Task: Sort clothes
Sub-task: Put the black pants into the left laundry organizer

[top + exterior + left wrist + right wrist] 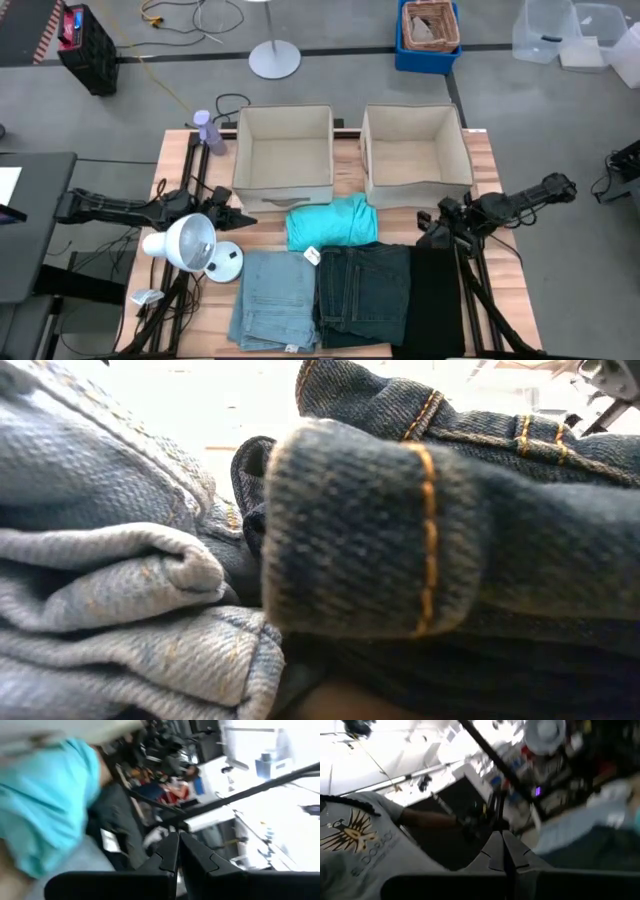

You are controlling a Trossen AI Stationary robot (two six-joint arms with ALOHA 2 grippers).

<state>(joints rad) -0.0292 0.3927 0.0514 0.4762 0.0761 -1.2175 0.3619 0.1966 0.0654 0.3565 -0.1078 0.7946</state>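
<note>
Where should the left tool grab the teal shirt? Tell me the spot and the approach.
Take the teal shirt at its left edge, coming in from the left, where the left tool sits shut. That edge lies free on the table; its right side crowds the dark jeans.

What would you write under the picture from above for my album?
Four folded clothes wait in front of two empty beige boxes while both robot arms move above the table's sides.

Left gripper (pixel 243 217) raised at table's left side, fingers pressed together, pointing inward. Right gripper (pixel 425 226) raised at right side, fingers closed, pointing inward.
</note>
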